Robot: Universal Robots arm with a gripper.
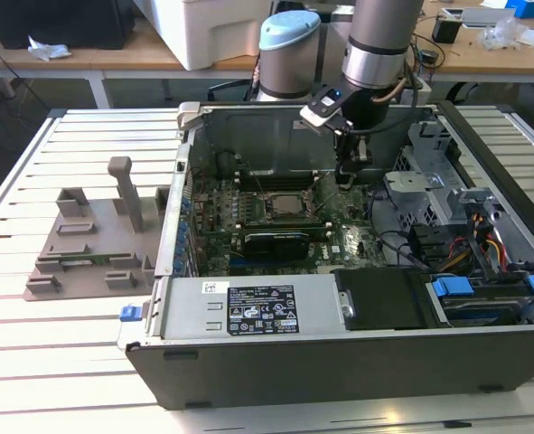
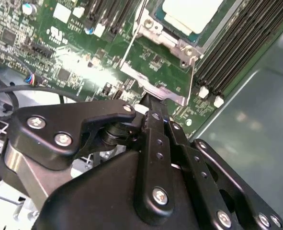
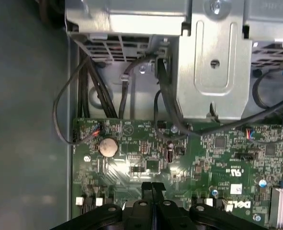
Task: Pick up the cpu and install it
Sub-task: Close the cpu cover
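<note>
Jaws pressed together, the black gripper (image 2: 149, 101) sat at the silver metal socket latch (image 2: 146, 81) near the seated silvery-white square cpu (image 2: 191, 12); gentle, straight pressure seemed wise.

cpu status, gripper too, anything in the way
Gripper shut, holding nothing, low beside the socket. Cpu lying in the socket, silvery top up. Memory slots close alongside.
</note>
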